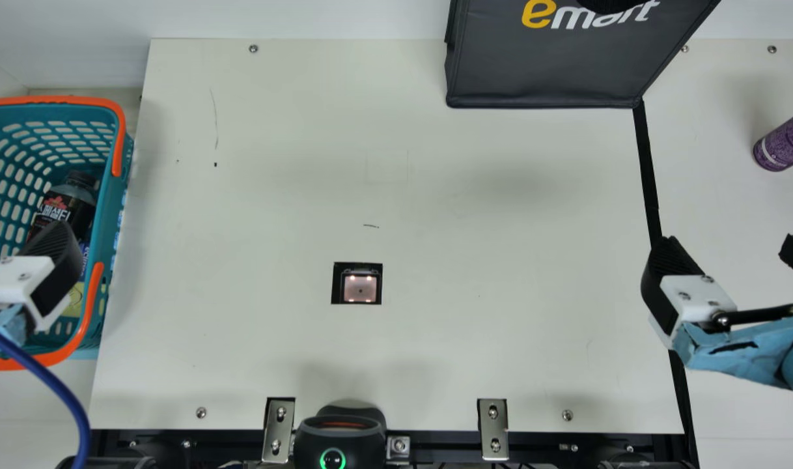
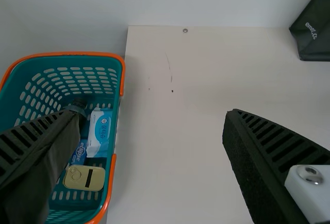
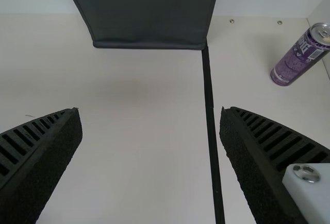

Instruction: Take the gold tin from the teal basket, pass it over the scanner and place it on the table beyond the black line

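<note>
In the main view, the left gripper (image 1: 35, 280) hangs over the teal basket (image 1: 103, 260), a ribbed black finger and its white mount covering part of the slotted plastic wall and orange rim. Inside lies a dark-capped bottle (image 1: 71, 205) with a black label. The flat, cream table (image 1: 474, 228) has a square scanner window (image 1: 359, 286) set in it, lit pinkish inside; a rounded black device (image 1: 338, 443) with a green ring stands at the near edge. The right gripper (image 1: 728, 251) is near the black line (image 1: 647, 169), its two fingers well apart with nothing between them. A dark fabric bag (image 1: 546, 71) with seamed edges stands at the far side, and a purple can (image 1: 784, 143) beyond the line.

In the left wrist view, the fingers are wide apart and hold nothing. The gold tin (image 2: 84, 177) is in the basket, a smooth, round-cornered rectangle with a pull ring and a dark bar, close to the side wall. Near it are a soft white-and-blue pack (image 2: 99, 131) and a blue packet (image 2: 79, 153). One finger covers part of the basket, including part of the bottle.

In the right wrist view, the ribbed fingers stand wide apart, gripping nothing, with the black line visible between them. The can is a slim metal cylinder with a silver top.
</note>
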You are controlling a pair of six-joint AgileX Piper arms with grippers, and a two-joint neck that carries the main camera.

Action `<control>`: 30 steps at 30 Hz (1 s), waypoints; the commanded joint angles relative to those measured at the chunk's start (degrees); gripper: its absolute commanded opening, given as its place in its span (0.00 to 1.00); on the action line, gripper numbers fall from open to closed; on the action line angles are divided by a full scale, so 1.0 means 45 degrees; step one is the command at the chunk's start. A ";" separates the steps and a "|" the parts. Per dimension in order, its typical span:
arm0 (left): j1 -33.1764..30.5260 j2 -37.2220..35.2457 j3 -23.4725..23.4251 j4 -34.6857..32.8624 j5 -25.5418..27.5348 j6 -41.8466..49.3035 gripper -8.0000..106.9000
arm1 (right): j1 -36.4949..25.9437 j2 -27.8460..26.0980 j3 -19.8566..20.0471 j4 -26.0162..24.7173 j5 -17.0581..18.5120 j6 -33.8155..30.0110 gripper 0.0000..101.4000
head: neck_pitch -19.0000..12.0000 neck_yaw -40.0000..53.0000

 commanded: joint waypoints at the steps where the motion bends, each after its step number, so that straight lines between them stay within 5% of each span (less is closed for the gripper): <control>1: 0.0000 0.0000 0.0000 0.0000 0.0000 0.0000 0.85 | 0.0000 0.0000 0.0000 0.0000 0.0000 0.0000 0.94 | -0.0369 0.0317; 15: 0.0000 0.0000 0.0000 0.0000 0.0000 0.0000 0.85 | 0.0000 0.0000 0.0000 0.0000 0.0000 0.0000 0.94 | -0.0369 0.4464; 30: 0.0302 0.0124 -0.0020 0.0082 0.0000 -0.0313 0.85 | 0.0000 0.0000 0.0000 0.0000 0.0000 0.0000 0.94 | -0.0369 0.4464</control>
